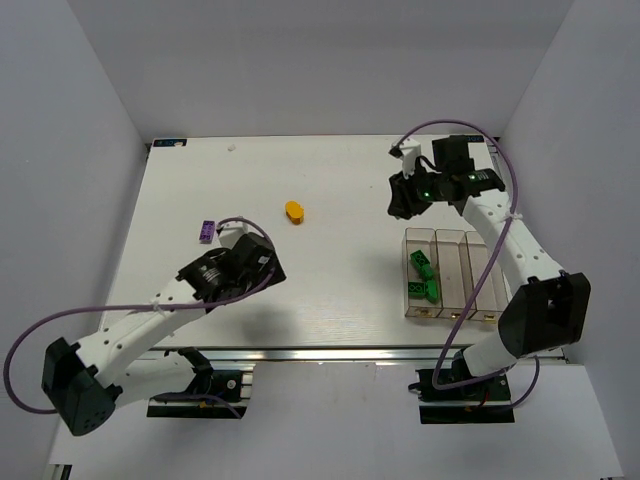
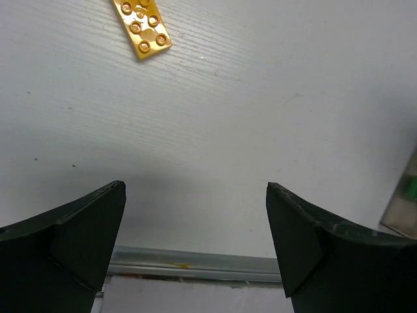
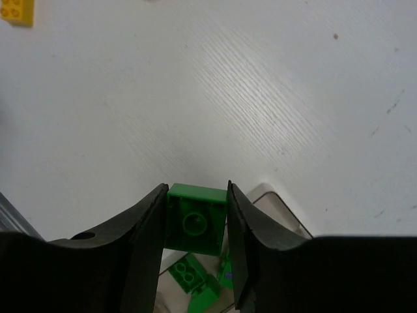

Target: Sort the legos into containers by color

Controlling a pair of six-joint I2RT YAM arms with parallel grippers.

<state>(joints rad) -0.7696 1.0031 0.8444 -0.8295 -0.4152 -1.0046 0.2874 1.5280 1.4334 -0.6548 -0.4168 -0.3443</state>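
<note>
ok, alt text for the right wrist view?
The right gripper grips a green lego between its two dark fingers, at the end of a clear container that holds other green legos. Beyond lies white table, with a yellow lego cut off at the top left corner.

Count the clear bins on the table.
3, joined in a row near the table's right front edge: left bin, holding green bricks; middle bin; right bin, partly under the right arm. None looks hidden.
</note>
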